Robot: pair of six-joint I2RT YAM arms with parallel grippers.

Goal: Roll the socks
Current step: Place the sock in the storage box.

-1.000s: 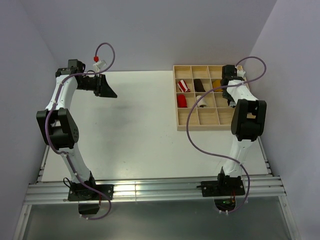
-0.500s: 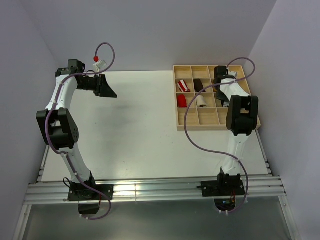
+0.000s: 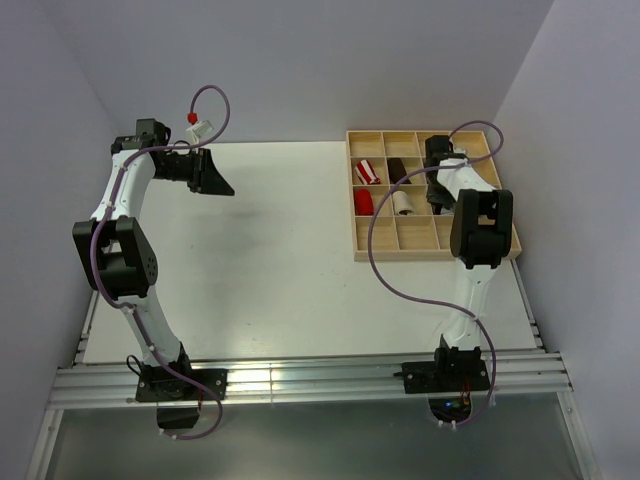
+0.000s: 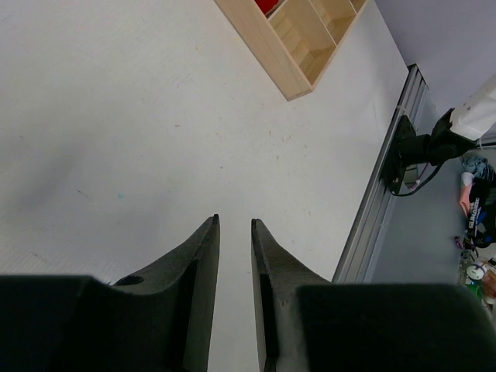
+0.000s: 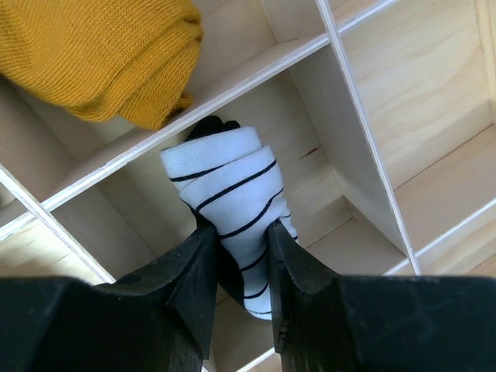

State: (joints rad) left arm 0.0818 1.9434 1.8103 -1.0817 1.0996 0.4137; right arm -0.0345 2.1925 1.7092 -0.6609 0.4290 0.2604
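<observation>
White surface [image 3: 280,250]; right gripper [image 5: 238,229] jaws pinch striped sock roll [image 5: 225,174] mid-body, looks soft, light, may unroll; left gripper [image 4: 234,223] jaws parted, empty.

Your white fabric sock with thin black stripes [image 5: 229,198] is rolled into a tight bundle with a bit of black showing at its far end. It sits in one compartment of the wooden tray [image 5: 341,116], with the right gripper [image 5: 239,229] clamped on its two sides. Your cream sock with brown trim [image 3: 405,203], also rolled, lies in a compartment nearer the tray's middle.
</observation>
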